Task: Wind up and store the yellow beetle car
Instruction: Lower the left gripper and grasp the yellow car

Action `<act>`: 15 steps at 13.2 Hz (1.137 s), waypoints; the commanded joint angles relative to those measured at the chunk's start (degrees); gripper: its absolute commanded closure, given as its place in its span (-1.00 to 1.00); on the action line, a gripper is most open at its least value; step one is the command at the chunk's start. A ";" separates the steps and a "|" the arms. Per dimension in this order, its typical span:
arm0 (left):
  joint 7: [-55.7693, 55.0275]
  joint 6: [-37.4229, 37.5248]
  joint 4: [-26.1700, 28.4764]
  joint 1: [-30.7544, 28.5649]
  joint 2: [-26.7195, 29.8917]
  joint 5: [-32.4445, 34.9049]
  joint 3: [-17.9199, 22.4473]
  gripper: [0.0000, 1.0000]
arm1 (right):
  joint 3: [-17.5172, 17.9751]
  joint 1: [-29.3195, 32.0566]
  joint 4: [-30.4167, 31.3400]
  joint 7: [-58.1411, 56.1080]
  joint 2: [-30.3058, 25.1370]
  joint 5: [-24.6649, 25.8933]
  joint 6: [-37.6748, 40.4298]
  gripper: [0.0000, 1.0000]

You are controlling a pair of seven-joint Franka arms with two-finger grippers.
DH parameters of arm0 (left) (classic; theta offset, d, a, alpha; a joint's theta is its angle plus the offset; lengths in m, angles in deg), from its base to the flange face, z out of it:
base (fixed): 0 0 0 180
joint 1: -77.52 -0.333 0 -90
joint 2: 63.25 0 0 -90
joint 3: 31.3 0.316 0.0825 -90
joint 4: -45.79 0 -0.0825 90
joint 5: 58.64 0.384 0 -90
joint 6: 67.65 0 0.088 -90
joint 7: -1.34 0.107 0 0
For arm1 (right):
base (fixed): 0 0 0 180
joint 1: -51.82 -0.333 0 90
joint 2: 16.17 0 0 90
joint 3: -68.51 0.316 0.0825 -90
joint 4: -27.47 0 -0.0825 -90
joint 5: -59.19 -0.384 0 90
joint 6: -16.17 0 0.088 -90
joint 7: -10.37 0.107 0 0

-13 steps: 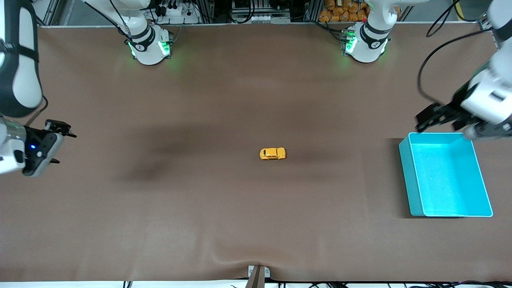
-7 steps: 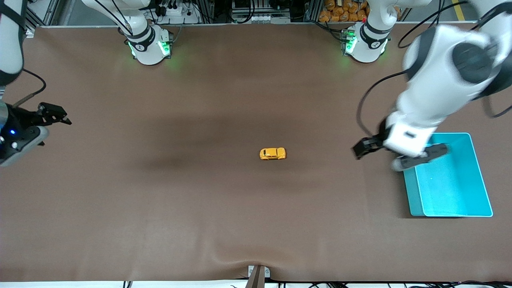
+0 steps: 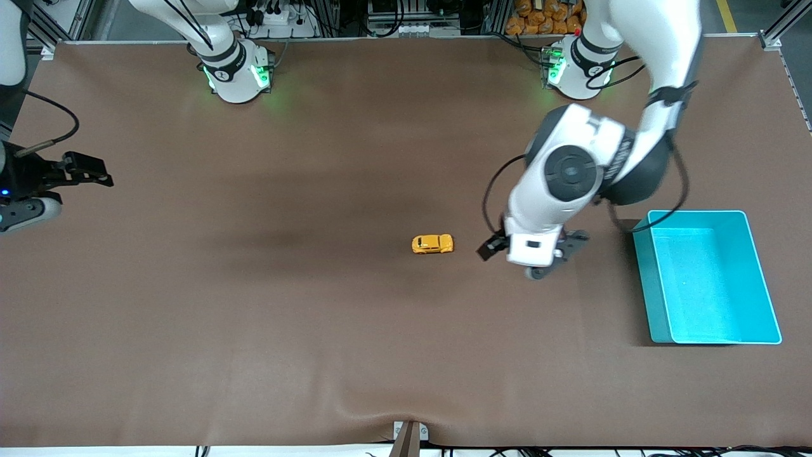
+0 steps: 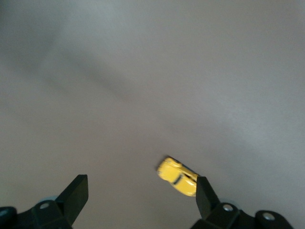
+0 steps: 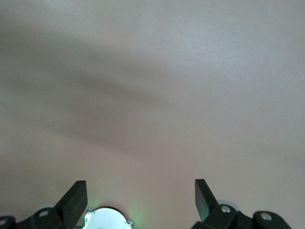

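Car: small glossy yellow beetle car (image 3: 432,244) with rounded body, mid-table on matte brown table cloth (image 3: 317,317).
Left gripper (image 3: 530,249): fingers spread, empty, over cloth between car and smooth cyan plastic bin (image 3: 660,330).
Right gripper (image 3: 85,171): spread, waiting at its table end.

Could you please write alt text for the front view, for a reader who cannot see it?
A yellow beetle car sits mid-table on a brown table, with the left end effector open over the table between the car and a cyan bin. The right end effector is open over the right arm's end of the table.
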State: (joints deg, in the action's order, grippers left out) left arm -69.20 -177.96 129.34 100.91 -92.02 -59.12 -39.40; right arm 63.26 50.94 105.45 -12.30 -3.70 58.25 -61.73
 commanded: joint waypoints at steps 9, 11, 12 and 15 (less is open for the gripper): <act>-44.45 -26.45 10.50 10.17 -7.52 4.15 0.98 -1.00 | 0.50 2.81 16.90 15.02 -12.62 -0.91 -16.46 -1.00; -53.87 -26.54 10.49 11.06 -8.41 8.47 0.72 -1.00 | 0.58 2.63 25.60 15.20 -17.46 -0.82 -23.06 -1.00; -56.17 -26.54 10.40 11.14 -9.46 8.65 0.80 -1.00 | 0.67 2.63 29.12 15.90 -19.31 -0.64 -26.31 -1.00; -59.35 -26.54 10.40 11.06 -11.49 8.74 0.89 -1.00 | 2.25 2.72 27.33 16.96 -19.41 1.45 -27.49 -1.00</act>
State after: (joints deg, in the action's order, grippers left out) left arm -125.78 -203.67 139.98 111.96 -102.28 -51.67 -39.00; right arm 64.10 53.68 131.84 2.92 -20.77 57.32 -88.32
